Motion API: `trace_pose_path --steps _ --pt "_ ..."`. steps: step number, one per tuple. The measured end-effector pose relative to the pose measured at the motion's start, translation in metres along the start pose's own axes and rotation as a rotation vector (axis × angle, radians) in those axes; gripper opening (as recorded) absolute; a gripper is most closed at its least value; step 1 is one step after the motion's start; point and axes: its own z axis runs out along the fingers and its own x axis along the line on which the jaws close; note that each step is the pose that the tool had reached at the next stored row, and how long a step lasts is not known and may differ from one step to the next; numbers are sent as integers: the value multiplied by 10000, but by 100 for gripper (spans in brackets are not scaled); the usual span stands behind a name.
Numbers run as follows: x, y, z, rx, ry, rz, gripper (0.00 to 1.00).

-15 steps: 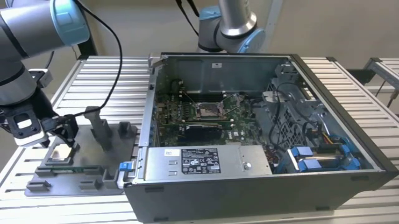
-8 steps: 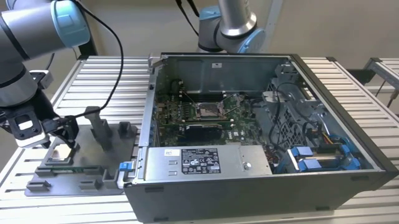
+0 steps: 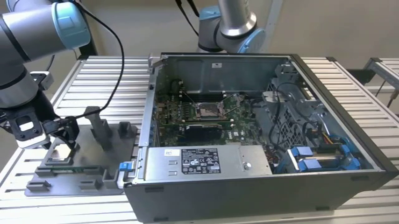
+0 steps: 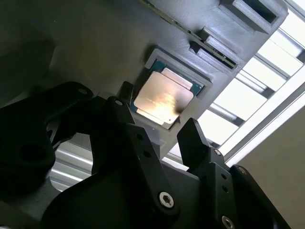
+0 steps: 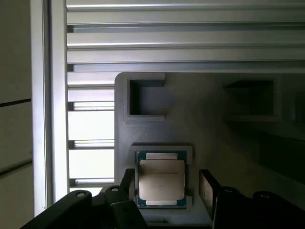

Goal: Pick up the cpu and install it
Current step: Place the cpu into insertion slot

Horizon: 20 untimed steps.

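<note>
The cpu point(image 3: 59, 153) lies flat in a square recess of the grey tray point(image 3: 81, 184) at the exterior view's left, silvery top up. In both wrist views the cpu point(image 4: 164, 98) point(image 5: 161, 179) sits in that recess between the two black fingers. My gripper point(image 3: 58, 140) point(image 4: 157, 109) point(image 5: 167, 183) hangs just above it, open. One finger point(image 5: 127, 183) is close to one edge of the chip. The other finger point(image 5: 208, 188) stands a little off the opposite edge. The open computer case holds the motherboard socket point(image 3: 209, 110) with its lever raised.
The computer case point(image 3: 262, 140) fills the table's middle, with a silver labelled power-supply box point(image 3: 203, 161) along its front wall. Upright grey blocks point(image 3: 100, 126) rise from the tray beside the gripper. A second arm point(image 3: 227, 23) stands behind the case. The table is ribbed aluminium point(image 3: 106, 79).
</note>
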Motion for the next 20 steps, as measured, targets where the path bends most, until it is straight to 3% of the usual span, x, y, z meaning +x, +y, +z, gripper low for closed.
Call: trace_pose_path --steps 7,13,20 --pt "1 -4 14 0 -5 0 100" --pt "12 -7 59 -4 -94 -6 100" --pt "27 -9 84 -4 -100 -37 100"
